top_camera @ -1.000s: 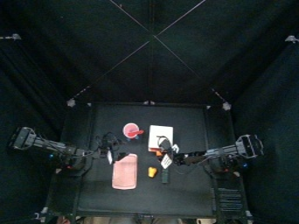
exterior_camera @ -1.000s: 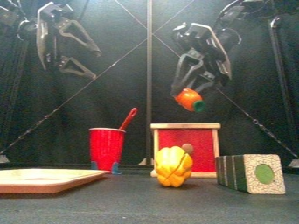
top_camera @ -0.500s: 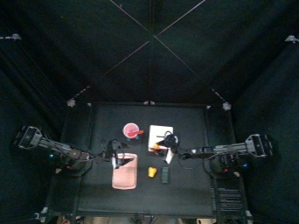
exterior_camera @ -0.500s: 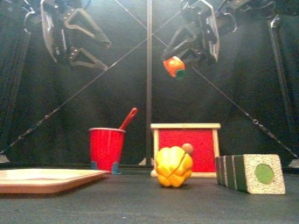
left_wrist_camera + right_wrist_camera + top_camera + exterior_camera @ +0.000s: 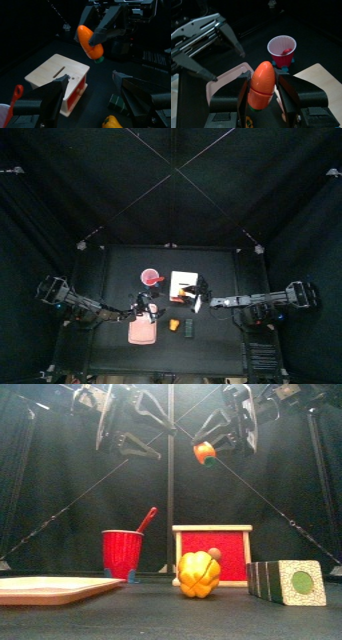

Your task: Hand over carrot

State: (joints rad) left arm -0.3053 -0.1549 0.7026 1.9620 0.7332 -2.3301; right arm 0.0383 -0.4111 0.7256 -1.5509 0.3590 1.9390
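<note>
Carrot hangs high above the worktop, pinched between the two jaws of our right tool; we see its orange body and green end clearly in the right wrist view, standing up out of the jaws. From the front it sits at about 12 o'clock over the red-fronted wooden box. Our left tool is up at the same height, near the carrot at its 9 o'clock, jaws spread wide and holding nothing; a clear gap separates it from the carrot. In the left wrist view the carrot floats beyond our open jaws, gripped by the other arm. Down on the worktop stand a red cup with a red stick in it, a yellow pepper-like toy before the box, a green-spotted block at 3 o'clock and a pink tray at 9 o'clock.
</note>
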